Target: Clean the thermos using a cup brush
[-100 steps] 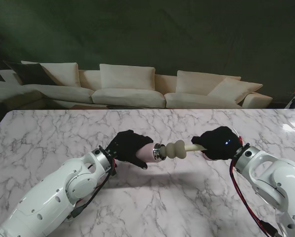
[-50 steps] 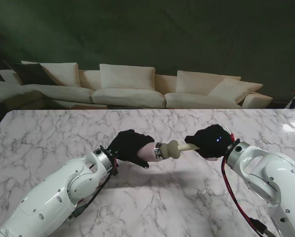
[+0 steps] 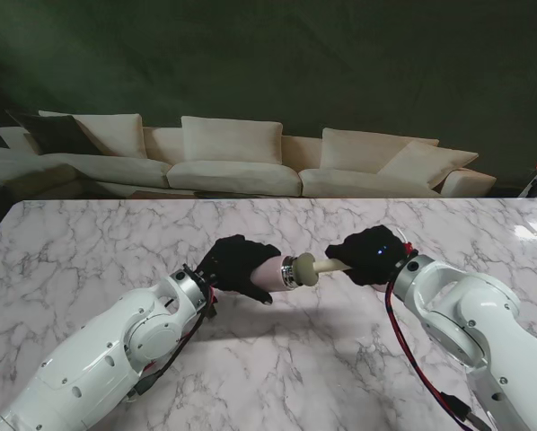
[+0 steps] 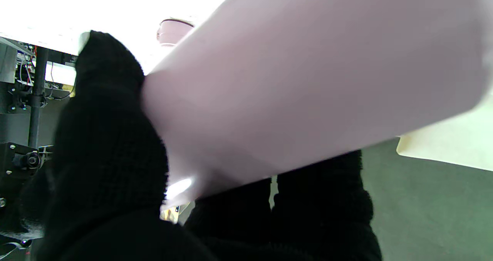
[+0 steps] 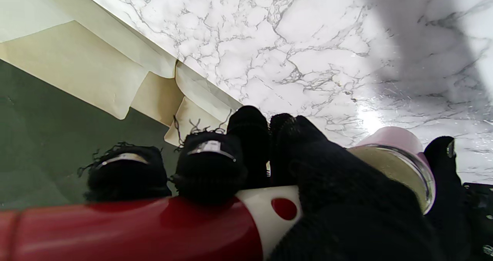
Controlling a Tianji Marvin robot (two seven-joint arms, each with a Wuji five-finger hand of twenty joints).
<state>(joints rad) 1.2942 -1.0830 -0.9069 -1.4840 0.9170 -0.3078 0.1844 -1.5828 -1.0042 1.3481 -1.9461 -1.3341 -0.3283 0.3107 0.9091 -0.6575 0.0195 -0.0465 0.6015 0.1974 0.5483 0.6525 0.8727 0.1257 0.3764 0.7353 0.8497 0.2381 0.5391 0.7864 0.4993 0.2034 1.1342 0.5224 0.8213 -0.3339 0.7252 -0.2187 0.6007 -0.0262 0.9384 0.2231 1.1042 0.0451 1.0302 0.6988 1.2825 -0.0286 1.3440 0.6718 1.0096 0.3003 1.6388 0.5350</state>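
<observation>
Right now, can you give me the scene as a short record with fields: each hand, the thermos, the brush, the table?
left hand: shut on the thermos, holding it off the table, lying sideways
right hand: shut on the cup brush handle
thermos: pink body, metal rim at the mouth, mouth facing the right hand
cup brush: cream foam head partly inside the thermos mouth, handle red and white
table: white marble

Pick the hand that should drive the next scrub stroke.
Right. The right hand grips the brush by its handle, head already at the thermos mouth, so it can push in and pull out. The left hand is wrapped around the thermos and better just steadies it.
</observation>
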